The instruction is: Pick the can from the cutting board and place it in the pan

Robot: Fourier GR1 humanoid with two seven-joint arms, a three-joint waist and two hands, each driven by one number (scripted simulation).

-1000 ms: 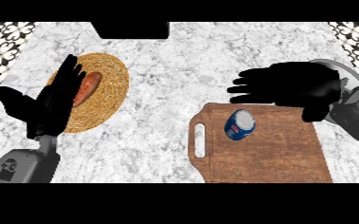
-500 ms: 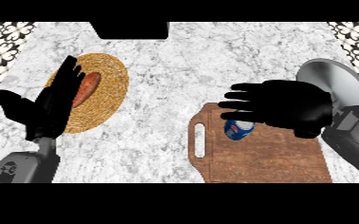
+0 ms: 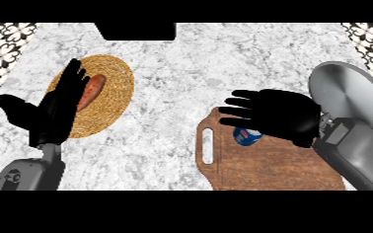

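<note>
Can [image 3: 247, 136] lies on cutting board [image 3: 270, 165], mostly hidden under right hand [image 3: 280, 116] — fingers [image 3: 244, 109] spread, nothing clamped yet. Risk: blind closure nudges it rolling. Pan [image 3: 341, 86] beyond at right; left hand [image 3: 55, 113] rests, fingers straight.

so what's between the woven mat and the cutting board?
Head view: only bare marble counter lies between the woven mat and the cutting board.

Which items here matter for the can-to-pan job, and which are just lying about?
Job: can, cutting board, pan, right hand over the can.
Lying about: woven mat with a sweet potato, left hand resting open.
</note>
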